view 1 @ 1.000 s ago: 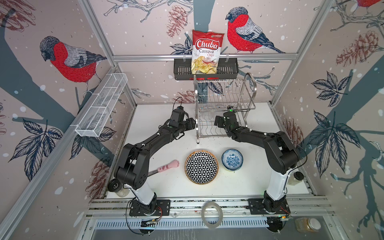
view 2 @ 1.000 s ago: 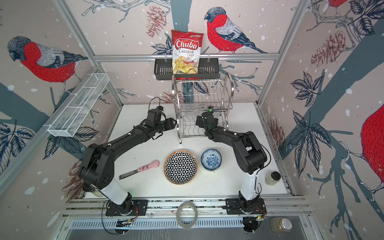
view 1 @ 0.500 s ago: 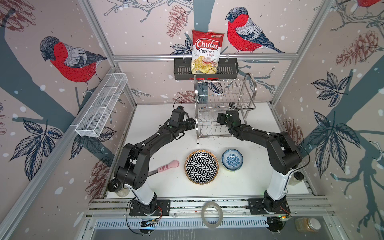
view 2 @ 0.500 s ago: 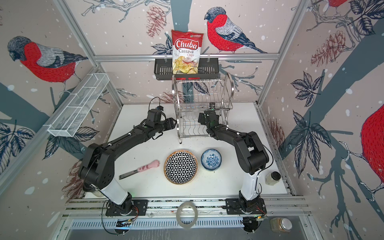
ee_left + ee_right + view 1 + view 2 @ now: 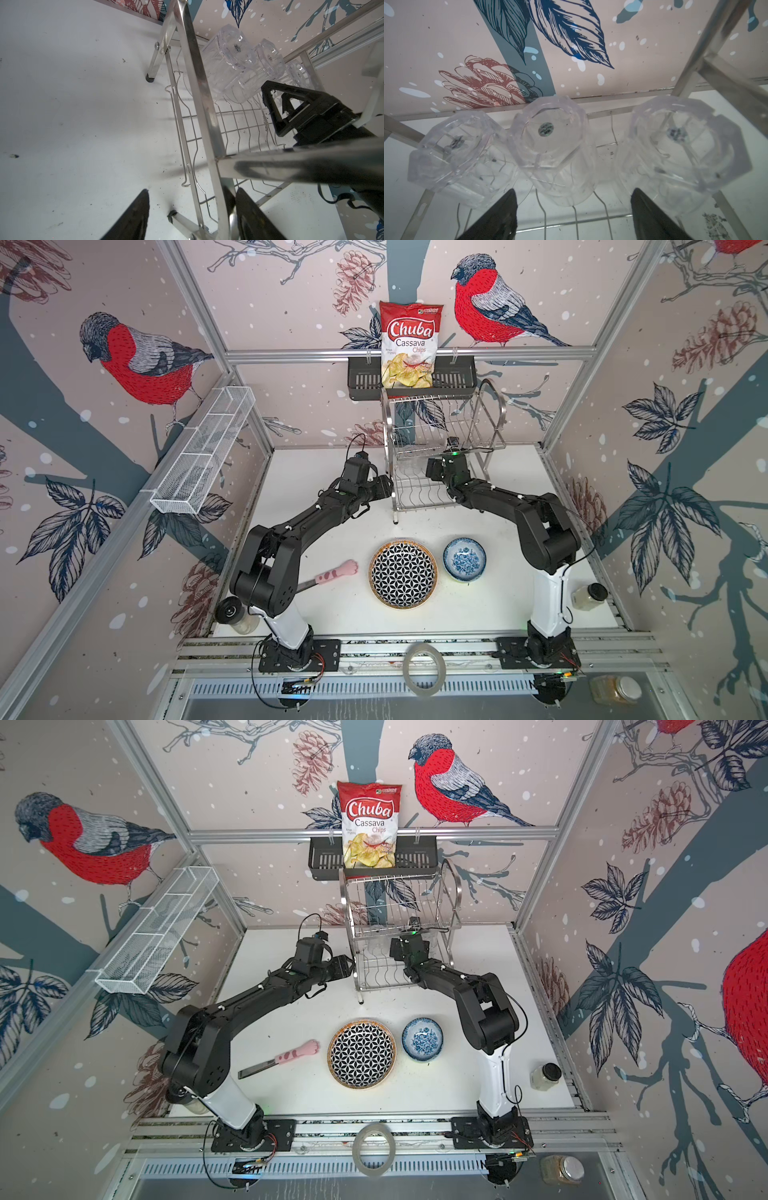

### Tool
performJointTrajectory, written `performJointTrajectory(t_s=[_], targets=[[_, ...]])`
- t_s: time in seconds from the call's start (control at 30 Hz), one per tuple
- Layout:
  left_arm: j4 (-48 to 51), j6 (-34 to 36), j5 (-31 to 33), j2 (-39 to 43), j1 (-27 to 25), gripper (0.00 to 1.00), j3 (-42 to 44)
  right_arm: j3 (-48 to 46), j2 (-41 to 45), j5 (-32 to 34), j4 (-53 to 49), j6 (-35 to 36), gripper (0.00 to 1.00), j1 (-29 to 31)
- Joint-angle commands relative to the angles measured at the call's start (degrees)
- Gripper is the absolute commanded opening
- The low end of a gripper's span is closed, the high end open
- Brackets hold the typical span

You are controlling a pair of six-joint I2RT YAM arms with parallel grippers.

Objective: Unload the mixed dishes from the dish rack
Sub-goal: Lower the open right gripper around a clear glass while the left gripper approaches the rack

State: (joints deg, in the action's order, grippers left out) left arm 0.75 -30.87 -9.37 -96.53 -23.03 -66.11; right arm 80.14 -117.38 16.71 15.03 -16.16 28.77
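The steel dish rack stands at the table's back. Three clear glasses lie in a row on its lower shelf and also show in the left wrist view. My right gripper is inside the lower tier, open, its fingers just short of the middle glass and on either side of it. My left gripper is open around the rack's front-left post, with one finger against it. The geometric plate and the blue-floral bowl rest on the table.
A pink paw-handled utensil lies left of the plate. Above the rack a black wall basket holds a chips bag. A white mesh basket hangs on the left wall. Jars stand at the table's front corners.
My right gripper has pushed deeper into the rack's lower tier towards the glasses, and its jaws have narrowed a little. The left arm has stayed still.
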Motion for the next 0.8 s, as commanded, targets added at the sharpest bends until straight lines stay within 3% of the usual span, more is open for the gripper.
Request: performJointTrajectory(t_s=[0.0, 0.57, 0.77], targets=[[1.26, 1.36, -0.08, -0.25, 0.0, 0.63, -0.27, 0.92, -0.26, -0.27, 0.27, 1.28, 0.85, -0.21], [1.96, 0.38, -0.27, 4.56, -0.43, 0.63, 2.2, -5.92, 6.31, -0.54, 2.01, 0.02, 0.85, 0.71], [2.07, 0.79, 3.42, 8.77, -4.39, 0.75, 4.44, -8.66, 8.97, -0.47, 3.07, -0.44, 0.85, 1.24]])
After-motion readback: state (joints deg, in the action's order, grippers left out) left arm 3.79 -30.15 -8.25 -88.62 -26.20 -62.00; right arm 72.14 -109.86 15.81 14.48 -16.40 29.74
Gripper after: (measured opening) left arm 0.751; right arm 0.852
